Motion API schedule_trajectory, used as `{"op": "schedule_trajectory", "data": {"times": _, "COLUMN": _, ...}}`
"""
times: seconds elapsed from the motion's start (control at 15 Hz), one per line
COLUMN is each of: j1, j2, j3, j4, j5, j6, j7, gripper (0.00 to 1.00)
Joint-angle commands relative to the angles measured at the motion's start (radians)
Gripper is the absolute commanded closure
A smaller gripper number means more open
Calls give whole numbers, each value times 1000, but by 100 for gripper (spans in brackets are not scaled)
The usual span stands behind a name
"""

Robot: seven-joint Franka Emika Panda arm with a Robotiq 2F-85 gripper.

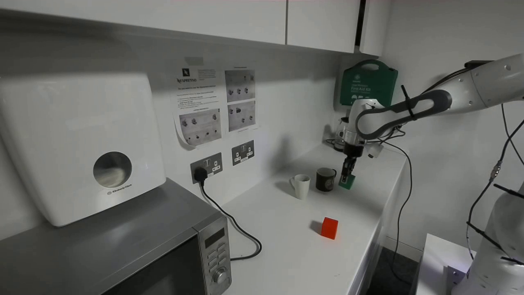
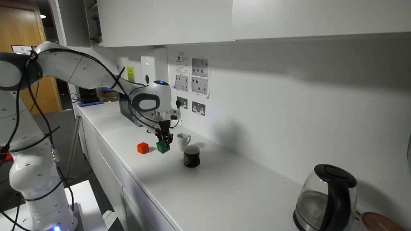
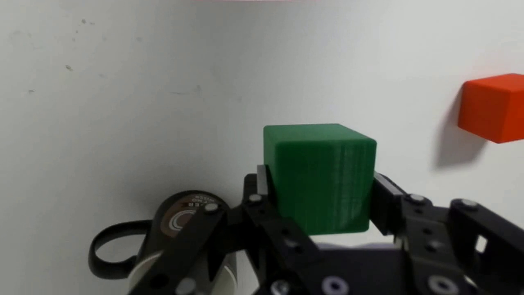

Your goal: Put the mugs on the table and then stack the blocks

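Countertop (image 1: 282, 254): long, white and smooth; it spreads below the jaws and runs along the wall (image 2: 289, 118).
Dark mug (image 1: 324, 180): upright on the countertop, near the jaws, on their wall side; it seems not to touch them.
Pale mug (image 1: 301, 186): also upright on the countertop, to the wall side of the jaws, apart from them and from the dark mug.
Mugs on the table: this part I judge to be done.
Gripper (image 3: 321, 192): its jaws are closed upon the green block (image 3: 323, 184), with two opposite faces held between them.
Green block: in the jaws, and it appears to be raised above the countertop.
Red block (image 1: 329, 228): alone on the countertop, apart from the jaws, on their microwave (image 1: 135, 233) side.
Stack of blocks: not yet made, though begun in my opinion, because one block is in the grip. What is left, I suppose, is to carry the green block over the red one, lower it squarely and release.
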Motion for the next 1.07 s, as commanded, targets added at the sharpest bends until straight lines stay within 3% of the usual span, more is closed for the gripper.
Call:
{"op": "schedule_trajectory", "data": {"times": 0.0, "j1": 27, "j2": -47, "j3": 28, "j4": 4, "j5": 19, "j6": -21, "j7": 117, "gripper": 68}}
{"op": "schedule_trajectory", "data": {"times": 1.0, "j1": 104, "j2": -59, "j3": 197, "j4": 22, "j5": 34, "j6": 1, "j7": 700, "gripper": 68}}
